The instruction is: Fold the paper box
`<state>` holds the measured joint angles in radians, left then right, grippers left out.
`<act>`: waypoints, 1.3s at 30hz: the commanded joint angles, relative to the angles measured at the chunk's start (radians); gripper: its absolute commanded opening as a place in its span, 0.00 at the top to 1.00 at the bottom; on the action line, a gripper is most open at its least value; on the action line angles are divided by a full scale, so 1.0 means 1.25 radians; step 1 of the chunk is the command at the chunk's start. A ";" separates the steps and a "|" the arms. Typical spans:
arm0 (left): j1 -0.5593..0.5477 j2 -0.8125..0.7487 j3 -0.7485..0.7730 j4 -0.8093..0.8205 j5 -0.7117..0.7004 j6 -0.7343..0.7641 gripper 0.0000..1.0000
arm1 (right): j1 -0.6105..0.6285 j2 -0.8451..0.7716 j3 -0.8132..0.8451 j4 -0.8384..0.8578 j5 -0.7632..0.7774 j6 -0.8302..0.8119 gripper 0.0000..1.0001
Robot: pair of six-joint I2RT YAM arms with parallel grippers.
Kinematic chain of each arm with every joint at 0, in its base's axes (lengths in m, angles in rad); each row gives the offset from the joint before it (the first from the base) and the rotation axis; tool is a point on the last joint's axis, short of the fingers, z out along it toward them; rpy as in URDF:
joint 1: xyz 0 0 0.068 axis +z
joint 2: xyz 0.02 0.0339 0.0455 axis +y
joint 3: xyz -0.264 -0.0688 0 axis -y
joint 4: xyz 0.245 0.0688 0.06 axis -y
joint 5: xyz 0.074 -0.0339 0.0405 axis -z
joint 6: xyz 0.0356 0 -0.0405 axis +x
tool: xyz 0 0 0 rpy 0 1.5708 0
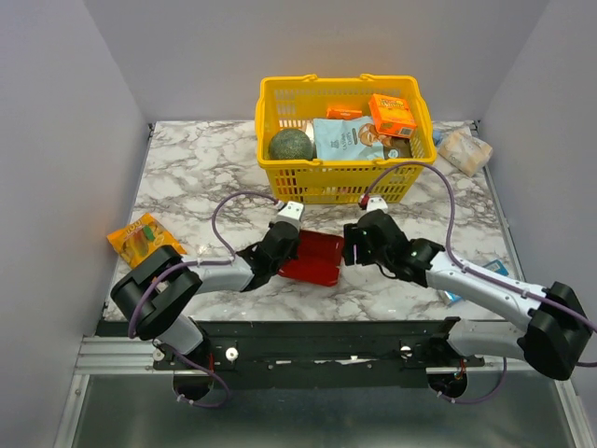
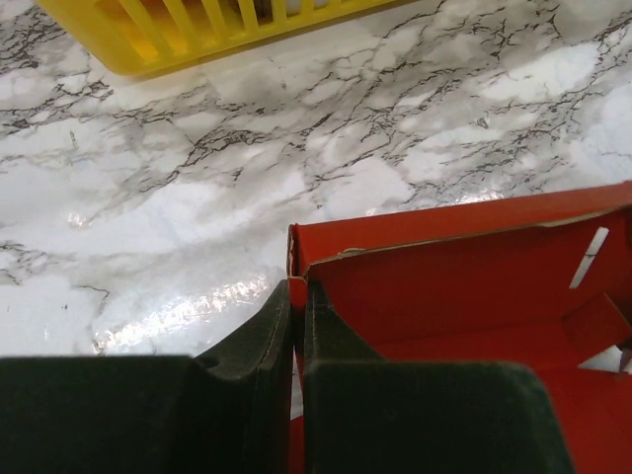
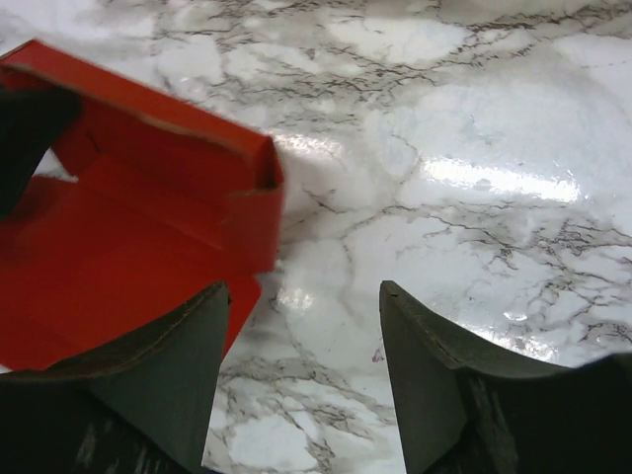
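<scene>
Red thin-cardboard paper box (image 1: 312, 258) lies partly erected on the white marbled table (image 1: 187, 177), between the arms and near the yellow plastic basket (image 1: 317, 183). The black left gripper (image 2: 298, 296) pinches the box's left wall, jaws closed on the card, probably to anchor it upright. The black right gripper (image 3: 301, 296) hovers low at the right end, jaws spread and empty, apparently placed to work the end flap. Both arms reach forward, wrists angled inward.
</scene>
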<state>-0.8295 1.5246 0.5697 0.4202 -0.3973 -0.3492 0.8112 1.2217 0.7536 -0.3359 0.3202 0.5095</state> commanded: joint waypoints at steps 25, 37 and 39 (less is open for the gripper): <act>0.001 -0.095 -0.094 0.042 -0.025 0.003 1.00 | -0.102 0.044 -0.152 0.318 -0.322 -0.007 0.48; -0.056 -0.188 -0.197 0.138 -0.178 -0.011 1.00 | -0.102 0.169 -0.194 0.601 -0.394 -0.032 0.49; -0.054 -0.195 -0.201 0.138 -0.185 -0.010 1.00 | -0.103 0.176 -0.194 0.615 -0.400 -0.031 0.50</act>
<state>-0.8906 1.3148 0.3359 0.5369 -0.5598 -0.3496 0.6895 1.4109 0.5133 0.3080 -0.1387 0.4946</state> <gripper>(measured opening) 0.129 0.508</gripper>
